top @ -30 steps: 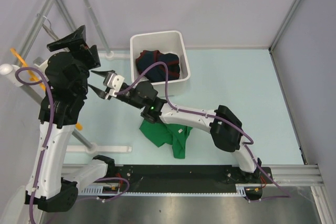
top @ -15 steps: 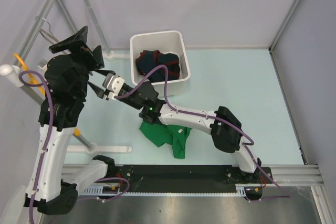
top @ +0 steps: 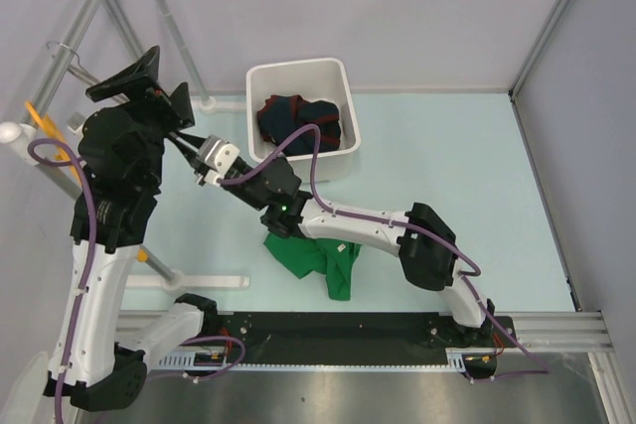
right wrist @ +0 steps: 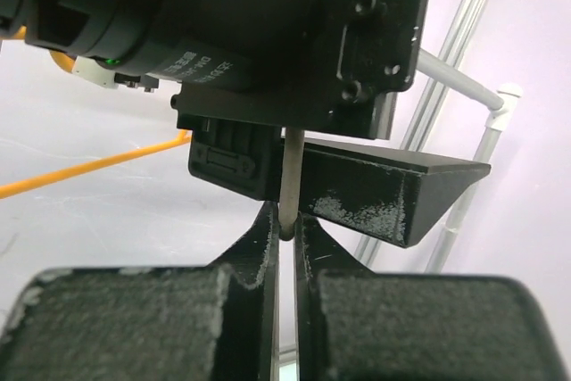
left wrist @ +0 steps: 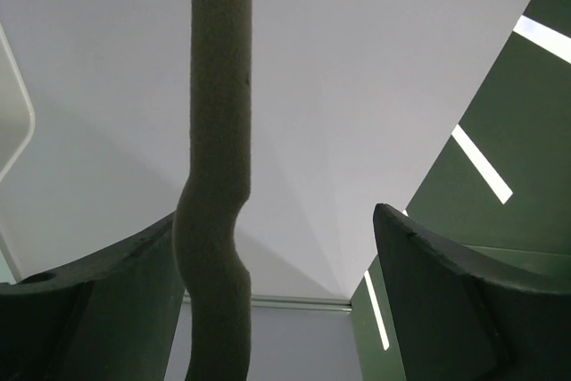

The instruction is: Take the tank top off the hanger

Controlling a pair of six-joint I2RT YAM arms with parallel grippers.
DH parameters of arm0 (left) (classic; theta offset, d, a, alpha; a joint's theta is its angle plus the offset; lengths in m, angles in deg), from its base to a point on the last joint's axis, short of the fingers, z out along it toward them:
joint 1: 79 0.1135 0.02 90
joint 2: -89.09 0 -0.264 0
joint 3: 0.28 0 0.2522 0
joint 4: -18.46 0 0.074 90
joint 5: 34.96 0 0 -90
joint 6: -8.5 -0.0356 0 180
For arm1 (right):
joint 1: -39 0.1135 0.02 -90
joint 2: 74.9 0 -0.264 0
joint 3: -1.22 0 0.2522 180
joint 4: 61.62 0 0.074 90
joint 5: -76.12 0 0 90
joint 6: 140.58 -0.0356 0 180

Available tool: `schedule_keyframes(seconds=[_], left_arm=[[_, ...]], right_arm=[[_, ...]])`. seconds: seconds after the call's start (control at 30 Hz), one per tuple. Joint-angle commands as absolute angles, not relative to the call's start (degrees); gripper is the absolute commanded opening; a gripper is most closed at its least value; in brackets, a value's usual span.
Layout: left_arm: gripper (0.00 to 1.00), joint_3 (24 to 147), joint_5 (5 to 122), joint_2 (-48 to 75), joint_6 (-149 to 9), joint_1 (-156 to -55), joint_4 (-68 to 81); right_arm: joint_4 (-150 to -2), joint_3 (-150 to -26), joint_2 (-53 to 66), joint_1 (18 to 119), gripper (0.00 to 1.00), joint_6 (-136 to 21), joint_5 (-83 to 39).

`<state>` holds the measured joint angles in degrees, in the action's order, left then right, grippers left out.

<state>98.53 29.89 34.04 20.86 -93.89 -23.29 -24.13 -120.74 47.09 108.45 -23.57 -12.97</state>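
A: Right wrist view: the right gripper (right wrist: 287, 231) is pinching the hanger (right wrist: 289, 176). Where's the tank top (top: 303, 257)?
B: Crumpled on the table (top: 447, 146), lower centre, top view. Since the left gripper (left wrist: 275, 220) gapes around the hanger, I'd hold that pinch firm.

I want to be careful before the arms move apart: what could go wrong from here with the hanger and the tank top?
1. The right gripper is shut on the thin hanger with its fingertips only; the hanger could slip or swing.
2. The left gripper stands open around the hanger, very close to the right one; they might bump when parting.
3. The tank top lies under the right arm; a low move might drag it.
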Motion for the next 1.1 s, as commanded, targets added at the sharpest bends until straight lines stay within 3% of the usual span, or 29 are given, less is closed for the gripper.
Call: schedule_keyframes(seconds=[0.0,0.53,0.93,1.03,1.07], left_arm=[[0.85,100.05,28.85,34.94,17.82,-92.89,-25.53],[0.89,104.18,20.93,37.05,-2.31,-92.71,-28.26],[0.92,102.25,35.60,39.86,-2.40,-92.71,-27.21],[0.93,101.46,42.10,40.57,-3.89,-92.71,-27.12],[0.93,100.93,43.68,41.27,-4.42,-92.71,-27.03]], right_arm=[[-19.13,-120.92,44.12,106.87,0.00,-26.39,-9.57],[-19.91,-112.47,40.41,100.53,0.00,-45.48,-17.74],[-27.56,-123.10,45.59,97.01,0.00,-50.31,-23.81],[-28.09,-123.98,46.56,96.31,0.09,-52.07,-24.25],[-28.18,-123.98,46.56,96.05,0.18,-52.68,-24.16]])
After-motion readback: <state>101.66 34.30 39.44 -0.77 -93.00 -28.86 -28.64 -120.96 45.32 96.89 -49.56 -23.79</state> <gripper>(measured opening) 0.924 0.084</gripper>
